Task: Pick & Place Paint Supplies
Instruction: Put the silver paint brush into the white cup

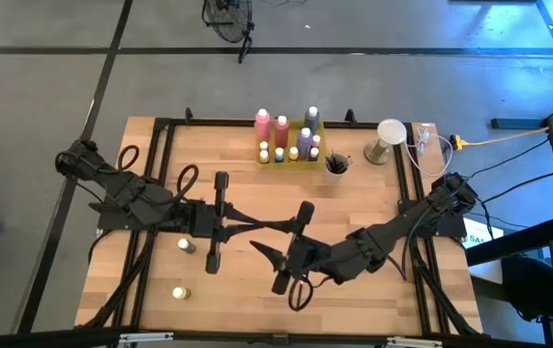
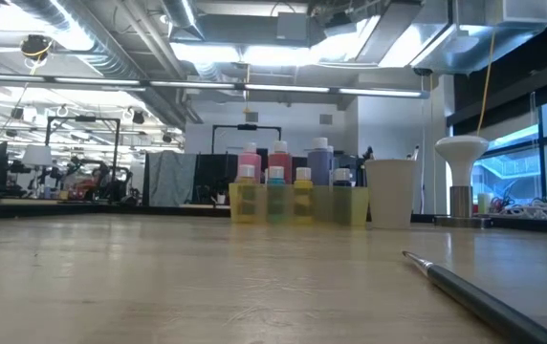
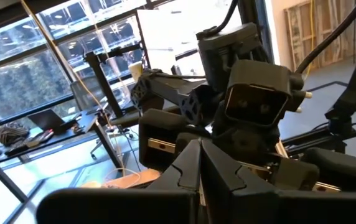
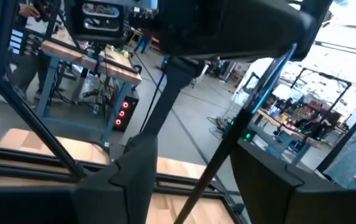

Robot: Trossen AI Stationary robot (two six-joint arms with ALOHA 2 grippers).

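Right hand (image 1: pixel 275 259) is hanging over the middle of the worktop (image 1: pixel 151 300), its fingers (image 4: pixel 137 171) partly spread around a thin dark paintbrush (image 4: pixel 206 180), whose shaft is running up between them in the right wrist view. The pads are not yet gripping the shaft. Judgement: the brush is being carried or presented handle-first so it can drop upright into the cup (image 1: pixel 335 165).

Left hand (image 1: pixel 257 224) is sitting just beside the right one, fingers pressed together, the brush's metal end between them; it is holding the brush out to the right hand.

Yellow tray (image 1: pixel 290 155) at the far edge is already holding pink and purple bottles. Two small pale-capped bottles (image 1: pixel 186 246) are lying loose near the left arm, well apart from both hands. Another brush (image 2: pixel 474 291) is lying flat in the low view.
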